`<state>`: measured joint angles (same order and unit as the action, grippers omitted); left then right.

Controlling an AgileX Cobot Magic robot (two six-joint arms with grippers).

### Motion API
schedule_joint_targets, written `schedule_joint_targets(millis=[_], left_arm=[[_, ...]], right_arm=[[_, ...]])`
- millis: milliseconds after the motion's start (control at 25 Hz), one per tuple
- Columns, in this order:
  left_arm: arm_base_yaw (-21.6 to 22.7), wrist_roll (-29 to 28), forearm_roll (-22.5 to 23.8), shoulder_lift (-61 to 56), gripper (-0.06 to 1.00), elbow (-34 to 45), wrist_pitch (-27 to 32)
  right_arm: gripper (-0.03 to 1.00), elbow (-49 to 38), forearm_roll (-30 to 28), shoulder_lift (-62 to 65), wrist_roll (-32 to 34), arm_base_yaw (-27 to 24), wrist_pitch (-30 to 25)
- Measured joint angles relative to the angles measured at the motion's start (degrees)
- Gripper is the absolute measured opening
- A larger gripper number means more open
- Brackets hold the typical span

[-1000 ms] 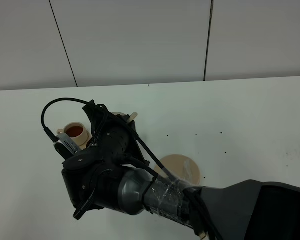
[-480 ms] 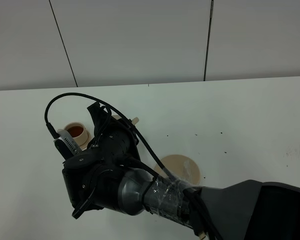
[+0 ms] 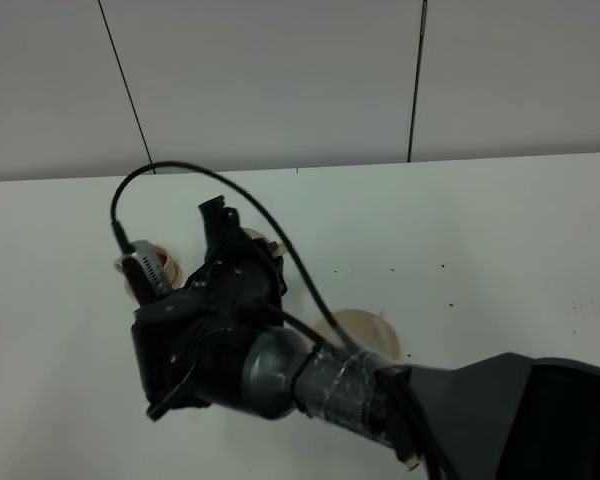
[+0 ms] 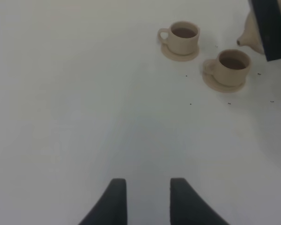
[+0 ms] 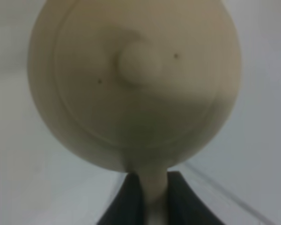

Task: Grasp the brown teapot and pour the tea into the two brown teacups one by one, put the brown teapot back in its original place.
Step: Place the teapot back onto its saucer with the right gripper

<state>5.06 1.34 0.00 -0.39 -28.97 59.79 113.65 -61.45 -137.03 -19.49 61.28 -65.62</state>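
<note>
My right gripper [image 5: 151, 199] is shut on the loop handle of the brown teapot [image 5: 133, 79], whose lid fills the right wrist view. In the exterior high view the right arm [image 3: 230, 320] reaches across to the left and hides most of the teapot [image 3: 258, 240]. Two brown teacups [image 4: 184, 36] [image 4: 232, 66] stand on small saucers, both with dark tea inside. The teapot's spout [image 4: 249, 40] hangs just beside the nearer cup. The wide plain saucer [image 3: 365, 328] lies bare. My left gripper [image 4: 145, 197] is open and empty, well away from the cups.
The white table [image 3: 500, 230] ends at a grey panelled wall [image 3: 280, 80] at the back. A black cable [image 3: 180, 172] loops above the right arm. Small dark specks [image 4: 191, 103] dot the table near the cups.
My right arm has moved up and to the right with the teapot. It now hides more of the left cup. The large saucer has not moved.
</note>
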Motion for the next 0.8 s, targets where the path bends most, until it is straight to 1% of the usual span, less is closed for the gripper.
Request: schedule_joint_targets(millis=[160,280,360,480,640,800], left_arm=[[0.00,0.00,0.00,0.00,0.30,0.00,0.00],[0.00,0.00,0.00,0.00,0.30,0.00,0.00],[0.00,0.00,0.00,0.00,0.30,0.00,0.00],[0.00,-0.05,0.00,0.00,0.30,0.00,0.00],[0.00,0.00,0.00,0.00,0.30,0.00,0.00],[0.00,0.07,0.00,0.00,0.30,0.00,0.00]], right_arm=[[0.09,2.86,7.27,2.03,3.17,-3.23,-3.21],[0.09,6.80,14.96,3.35,6.24,-6.74,-3.42],[0.09,8.34,21.53,4.62,9.22,-9.44,-3.55],[0.09,8.67,30.28,6.96,13.65,-13.25,-3.75],[0.09,8.67,41.58,9.32,17.91,-17.81,-4.29],[0.09,5.66,49.10,11.44,19.49,-20.58,-4.19]])
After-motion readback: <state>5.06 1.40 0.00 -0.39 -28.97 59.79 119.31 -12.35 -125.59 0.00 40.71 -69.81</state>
